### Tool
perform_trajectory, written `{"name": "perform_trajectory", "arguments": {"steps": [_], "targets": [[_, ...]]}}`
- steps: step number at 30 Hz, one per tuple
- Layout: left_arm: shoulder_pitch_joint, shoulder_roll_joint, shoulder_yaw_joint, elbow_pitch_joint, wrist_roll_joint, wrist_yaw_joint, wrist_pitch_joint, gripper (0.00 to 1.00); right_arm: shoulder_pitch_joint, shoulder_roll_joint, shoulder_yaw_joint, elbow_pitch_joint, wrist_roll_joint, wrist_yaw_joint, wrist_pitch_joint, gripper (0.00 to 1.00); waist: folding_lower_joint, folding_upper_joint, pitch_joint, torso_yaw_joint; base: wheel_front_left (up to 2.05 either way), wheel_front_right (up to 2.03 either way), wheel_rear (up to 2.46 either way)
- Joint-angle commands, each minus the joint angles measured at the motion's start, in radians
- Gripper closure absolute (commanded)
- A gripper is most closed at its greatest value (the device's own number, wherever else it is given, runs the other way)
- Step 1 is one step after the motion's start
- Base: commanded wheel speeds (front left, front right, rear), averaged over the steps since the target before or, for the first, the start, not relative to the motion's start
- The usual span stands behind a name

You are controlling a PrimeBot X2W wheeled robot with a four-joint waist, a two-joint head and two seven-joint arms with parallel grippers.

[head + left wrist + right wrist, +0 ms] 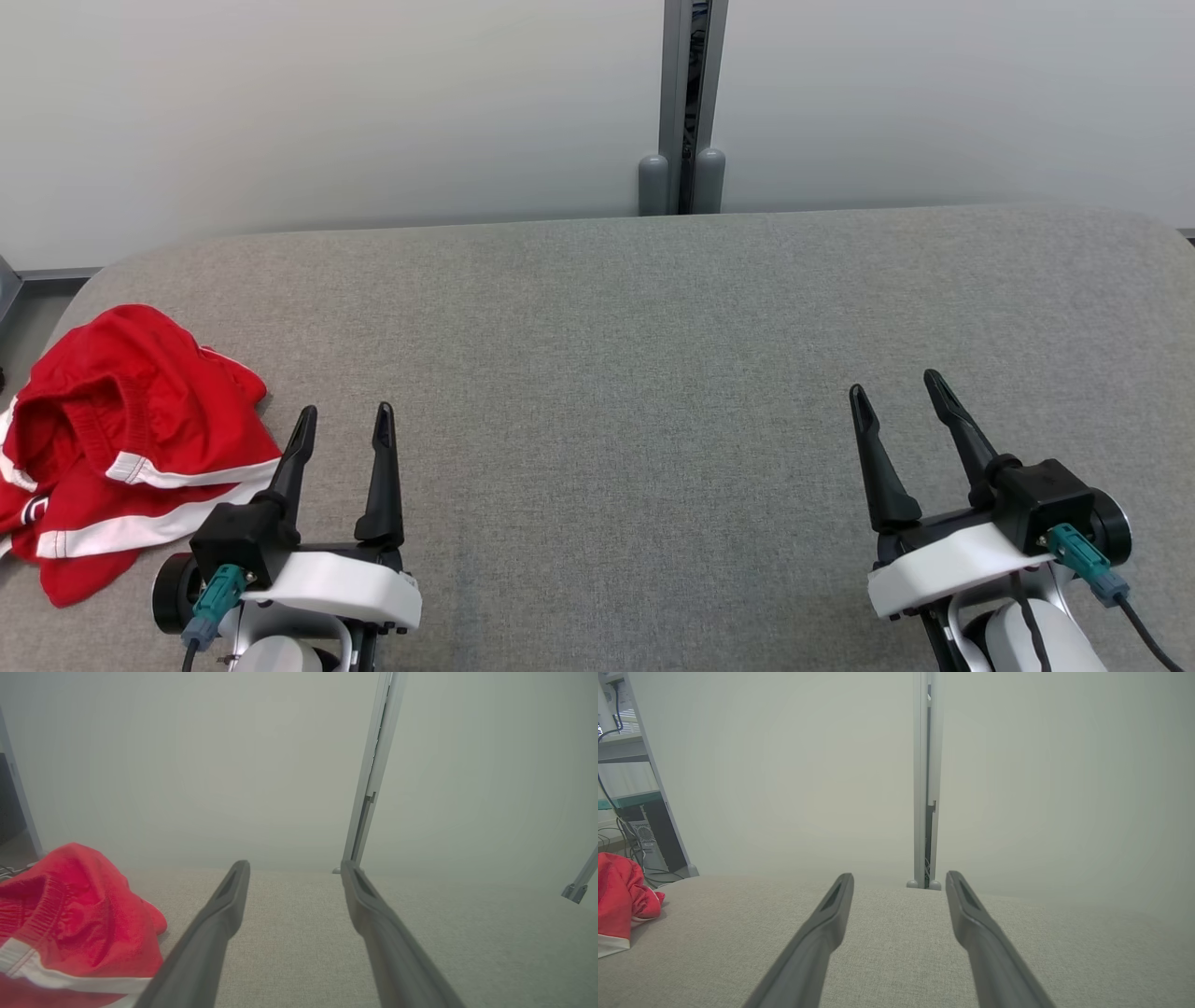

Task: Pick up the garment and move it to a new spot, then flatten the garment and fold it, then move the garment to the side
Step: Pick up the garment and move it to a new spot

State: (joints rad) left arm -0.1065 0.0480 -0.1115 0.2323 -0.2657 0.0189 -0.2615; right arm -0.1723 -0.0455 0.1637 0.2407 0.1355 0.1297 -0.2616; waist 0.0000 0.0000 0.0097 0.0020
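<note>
Black-fingered left hand (345, 411), lower left, and right hand (895, 383), lower right: I see both spread wide, nothing in either. Red garment (121, 448) w/ white stripes lies crumpled just beside left hand, at left edge of grey tabletop (607, 373). Beyond, pale wall (373, 103) w/ grey post (674, 93), top centre.

Lab or office bay suggested: grey fabric-covered worktop (607, 373) enclosed by pale partition panels (327, 112) joined at metal post (686, 103); computer tower (644, 844), cables (623, 833) seen beyond panel edge.
</note>
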Motion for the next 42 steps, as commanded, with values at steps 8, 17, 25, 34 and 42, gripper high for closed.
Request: {"name": "perform_trajectory", "arguments": {"steps": [8, 17, 25, 34, 42], "targets": [[0.014, 0.004, -0.003, 0.000, 0.007, 0.006, -0.004, 0.00, 0.017, -0.009, -0.005, 0.004, 0.001, 0.002, -0.007, 0.00, 0.0000, 0.0000, -0.005, 0.004, 0.00, 0.00, 0.00], [0.010, 0.004, -0.001, -0.016, 0.022, 0.014, -0.004, 0.00, 0.013, -0.009, 0.002, 0.004, 0.011, 0.002, -0.007, 0.00, 0.0000, 0.0000, -0.002, 0.030, 0.00, 0.00, 0.00], [0.016, 0.004, 0.001, -0.026, 0.031, 0.018, -0.003, 0.00, 0.017, -0.009, 0.013, -0.002, 0.019, 0.002, -0.007, 0.00, 0.0000, 0.0000, -0.002, 0.080, 0.00, 0.00, 0.00], [0.020, 0.004, 0.010, -0.027, 0.033, 0.024, -0.003, 0.00, 0.022, -0.009, 0.032, -0.003, 0.028, 0.002, -0.007, 0.00, 0.0000, 0.0000, -0.013, 0.161, 0.00, 0.00, 0.00], [0.033, 0.004, 0.019, -0.036, 0.030, 0.032, -0.003, 0.00, 0.033, -0.009, 0.053, -0.007, 0.038, 0.002, -0.007, 0.00, 0.0000, 0.0000, -0.017, 0.230, 0.00, 0.00, 0.00]]}}
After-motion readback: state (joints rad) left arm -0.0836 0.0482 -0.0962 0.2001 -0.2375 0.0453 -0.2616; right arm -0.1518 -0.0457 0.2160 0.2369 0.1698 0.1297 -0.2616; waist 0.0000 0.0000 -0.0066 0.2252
